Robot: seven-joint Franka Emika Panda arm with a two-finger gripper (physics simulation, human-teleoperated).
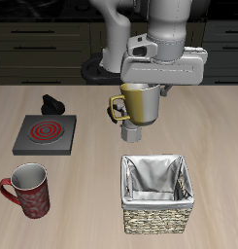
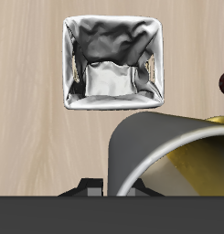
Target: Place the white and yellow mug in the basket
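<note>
White and yellow mug in gripper above wooden table, kitchen cabinets behind.

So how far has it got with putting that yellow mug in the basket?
Done: the white and yellow mug is off the table, hanging under the gripper; its fingers are closed on the mug's rim. In hand: carrying it toward the basket, which lies nearer the table's front edge and holds only its cloth lining in the wrist view. Left: bring the mug over the basket, lower it in, let go.
</note>
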